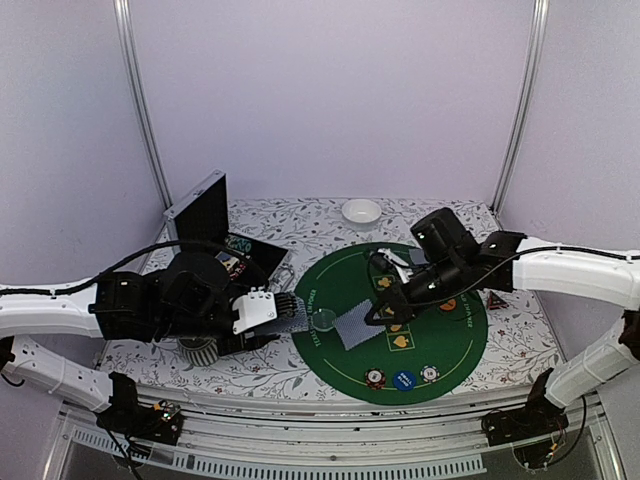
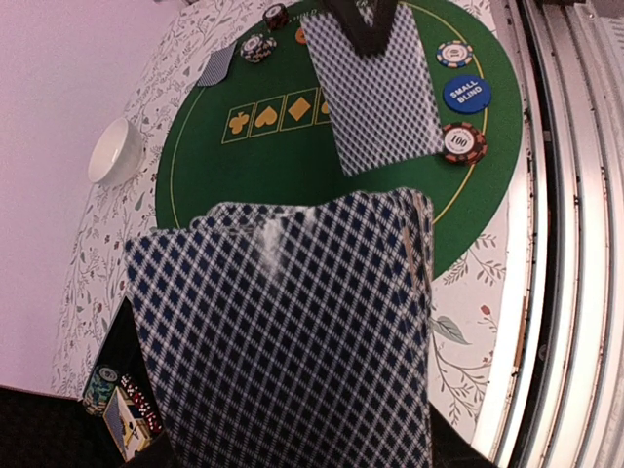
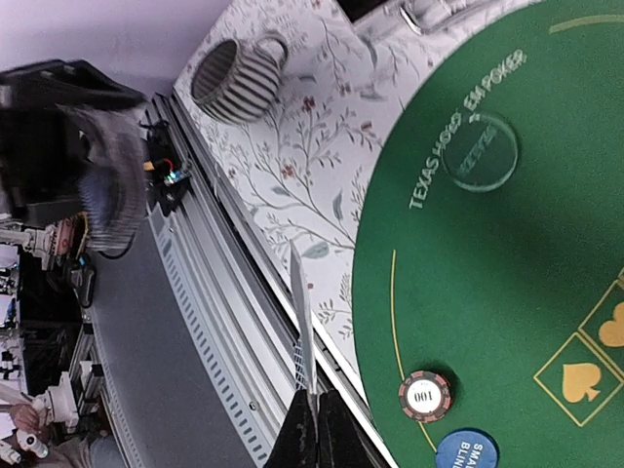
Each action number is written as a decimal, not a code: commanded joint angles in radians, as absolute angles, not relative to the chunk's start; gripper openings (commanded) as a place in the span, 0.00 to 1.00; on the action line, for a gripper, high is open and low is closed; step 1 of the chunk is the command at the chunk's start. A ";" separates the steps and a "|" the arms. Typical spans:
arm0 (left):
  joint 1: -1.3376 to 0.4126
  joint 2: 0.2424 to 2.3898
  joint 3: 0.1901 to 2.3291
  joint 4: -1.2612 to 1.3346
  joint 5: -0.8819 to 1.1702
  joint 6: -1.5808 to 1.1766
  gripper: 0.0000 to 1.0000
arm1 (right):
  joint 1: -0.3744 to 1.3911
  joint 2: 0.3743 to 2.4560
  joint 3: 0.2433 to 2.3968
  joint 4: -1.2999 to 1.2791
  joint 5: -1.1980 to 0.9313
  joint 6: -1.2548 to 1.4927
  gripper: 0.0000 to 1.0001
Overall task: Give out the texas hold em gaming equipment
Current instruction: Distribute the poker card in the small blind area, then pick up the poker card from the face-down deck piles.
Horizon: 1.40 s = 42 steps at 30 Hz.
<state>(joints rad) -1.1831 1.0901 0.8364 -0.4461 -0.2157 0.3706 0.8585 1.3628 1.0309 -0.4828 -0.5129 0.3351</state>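
While checking overhead, seeing right end effector (image 1: pixel 385 308) above the middle of green mat (image 1: pixel 440 345), fully closed on one card (image 1: pixel 352 326), grey-blue back up. Confirming on right wrist view: fingers (image 3: pixel 310 434) pressed together on that card's edge, seen edge-on, held above mat's near rim.

Seeing left end effector (image 1: pixel 278 314) just off mat's left edge, roughly half open, clamped on the deck (image 1: pixel 295 316). Same deck fills most of left wrist view, backs toward camera, slightly fanned, reaching toward mat's left rim.

On mat, along its near edge, in a row: reddish-brown chip (image 1: pixel 375 378), blue button (image 1: pixel 404 379), white chip (image 1: pixel 429 373).
On mat's left part, between deck and held card: clear disc (image 1: pixel 323 320).
At mat's far rim: face-down card (image 2: pixel 217 66), with striped chip (image 2: pixel 258 46) just beside it on the mat.

Off mat to the left, under left arm: ribbed mug (image 3: pixel 234 66). Beyond mat's far edge: white bowl (image 1: pixel 361 211).
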 commanded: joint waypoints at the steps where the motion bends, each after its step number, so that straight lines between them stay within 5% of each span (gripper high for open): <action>1: -1.166 1.067 0.836 -0.418 -0.219 0.372 0.54 | 0.895 1.542 1.038 -0.432 -0.673 0.281 0.02; 14: -1.164 1.061 0.831 -0.414 -0.210 0.374 0.55 | 0.912 1.923 1.241 -0.548 -0.643 0.135 0.03; 16: -1.164 1.060 0.830 -0.414 -0.210 0.375 0.55 | 0.912 1.931 1.264 -0.575 -0.588 0.135 0.16; 19: -1.164 1.062 0.830 -0.413 -0.209 0.375 0.55 | 0.914 1.925 1.301 -0.621 -0.509 0.140 0.50; 23: -1.164 1.065 0.829 -0.414 -0.206 0.376 0.55 | 0.917 1.865 1.342 -0.655 -0.401 0.156 0.78; 25: -1.163 1.067 0.830 -0.414 -0.204 0.379 0.55 | 0.925 1.827 1.371 -0.672 -0.352 0.159 1.00; 33: -1.162 1.072 0.830 -0.414 -0.202 0.377 0.55 | 0.932 1.559 1.383 -0.555 -0.011 0.158 0.99; 38: -1.162 1.074 0.829 -0.413 -0.202 0.381 0.55 | 0.932 1.312 1.082 -0.005 -0.361 0.154 0.99; 42: -1.161 1.078 0.828 -0.413 -0.205 0.380 0.55 | 0.952 1.371 1.029 0.150 -0.495 0.309 0.99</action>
<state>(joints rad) -1.1770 1.0782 0.8349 -0.4427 -0.2100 0.3740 0.9302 1.2766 1.0832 -0.1192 -0.3187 0.1871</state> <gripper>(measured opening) 0.556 0.989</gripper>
